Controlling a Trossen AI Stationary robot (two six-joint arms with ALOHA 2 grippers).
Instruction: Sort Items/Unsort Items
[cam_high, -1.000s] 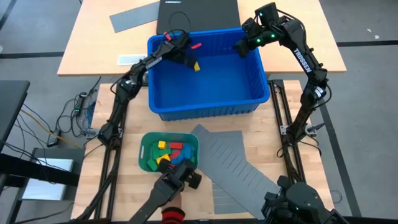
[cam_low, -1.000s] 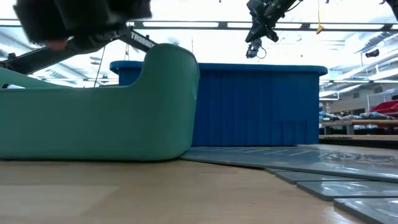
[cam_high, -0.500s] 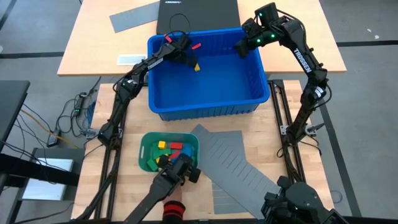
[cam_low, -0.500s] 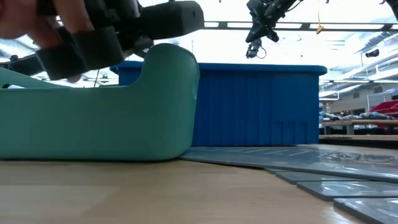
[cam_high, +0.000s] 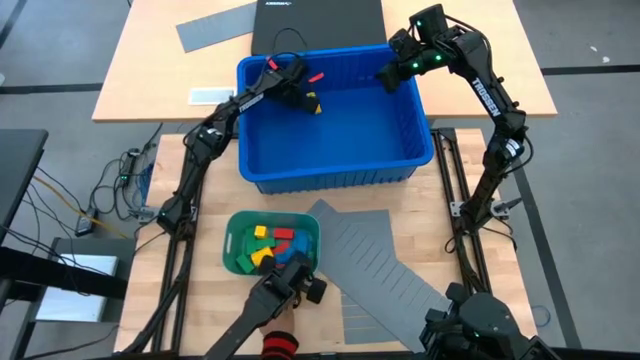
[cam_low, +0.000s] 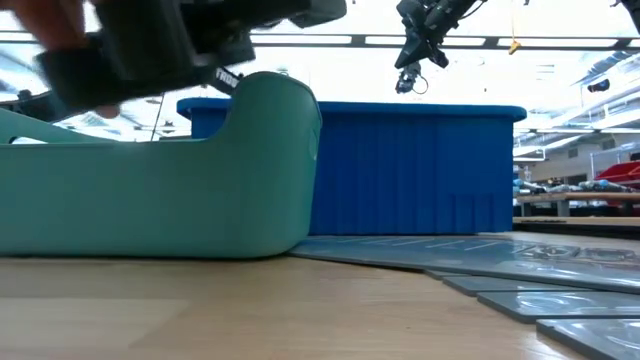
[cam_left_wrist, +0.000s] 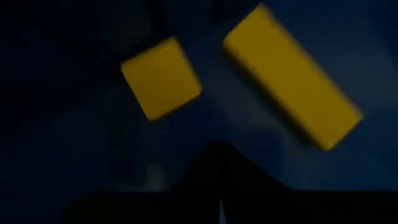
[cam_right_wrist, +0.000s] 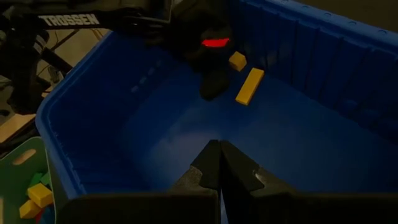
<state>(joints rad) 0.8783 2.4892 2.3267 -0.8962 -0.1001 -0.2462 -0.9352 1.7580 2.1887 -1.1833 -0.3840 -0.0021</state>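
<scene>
The items show as two yellow blocks, a short one (cam_left_wrist: 160, 78) and a long one (cam_left_wrist: 292, 78), lying flat on the floor of the blue bin (cam_high: 330, 165) near its far left corner. My left gripper (cam_left_wrist: 219, 193) is shut and points steeply down just above them (cam_high: 297, 92), with nothing between its fingers. More red, yellow, green and blue blocks (cam_high: 272, 240) lie in the teal-green tray (cam_high: 234, 250). My right gripper (cam_right_wrist: 219, 171) is shut and hangs high over the bin's far right corner (cam_high: 385, 75).
Grey slotted divider sheets (cam_high: 375, 265) lie right of the tray and reach up to the bin. A person's hand with a red cuff (cam_high: 278, 345) holds a dark tool (cam_high: 292, 285) over the tray's near edge. A black case (cam_high: 315, 20) sits behind the bin.
My left gripper has sunk deeper into the bin toward the yellow blocks and rolled a little, staying shut. The person's dark tool has shifted about over the tray's near edge.
</scene>
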